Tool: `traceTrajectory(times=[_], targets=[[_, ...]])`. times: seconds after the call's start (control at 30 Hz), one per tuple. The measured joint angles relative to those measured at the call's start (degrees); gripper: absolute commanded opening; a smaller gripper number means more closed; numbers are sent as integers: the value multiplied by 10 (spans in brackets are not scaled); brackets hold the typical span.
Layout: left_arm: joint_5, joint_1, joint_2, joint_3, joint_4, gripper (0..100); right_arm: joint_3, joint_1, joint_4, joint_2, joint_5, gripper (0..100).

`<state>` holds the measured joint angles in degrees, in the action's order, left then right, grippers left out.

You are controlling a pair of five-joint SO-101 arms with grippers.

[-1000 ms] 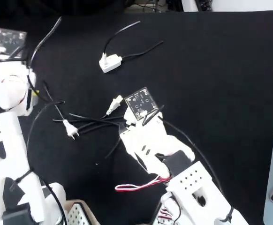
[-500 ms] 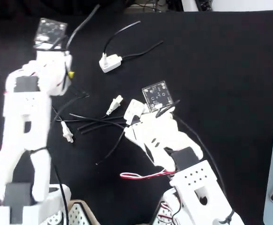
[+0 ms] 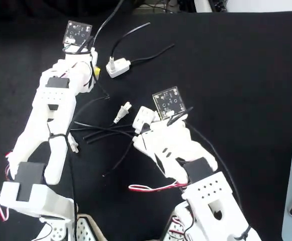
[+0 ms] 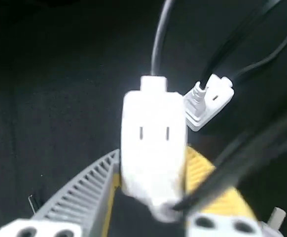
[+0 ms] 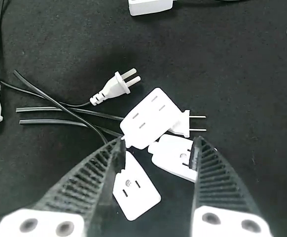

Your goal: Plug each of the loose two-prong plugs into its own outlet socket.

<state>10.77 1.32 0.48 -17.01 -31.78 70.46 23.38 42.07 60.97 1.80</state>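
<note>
Left gripper found clamped on a socket far left, just beside a plug, right gripper part open over the centre sockets; recommend squaring slots to prongs, then pressing straight.

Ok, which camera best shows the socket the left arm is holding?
Left wrist view: the socket faces it, both slots plain, in the left gripper. High view shows its black cord, the arm covering the rest.
</note>
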Motion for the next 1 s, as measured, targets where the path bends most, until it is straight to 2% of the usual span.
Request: traceTrajectory(times=[0.13, 0.4, 0.67, 1.0], targets=[[-20, 6, -4, 1, -10, 296, 0, 0, 0, 0, 0, 212], [-24, 47, -124, 0, -154, 292, 0, 10, 1, 0, 2, 212], [-27, 139, -304, -15, -306, 292, -84, 142, 69, -30, 41, 212], [-28, 287, -539, -184, -318, 292, -255, 258, 74, -269, 76, 212]])
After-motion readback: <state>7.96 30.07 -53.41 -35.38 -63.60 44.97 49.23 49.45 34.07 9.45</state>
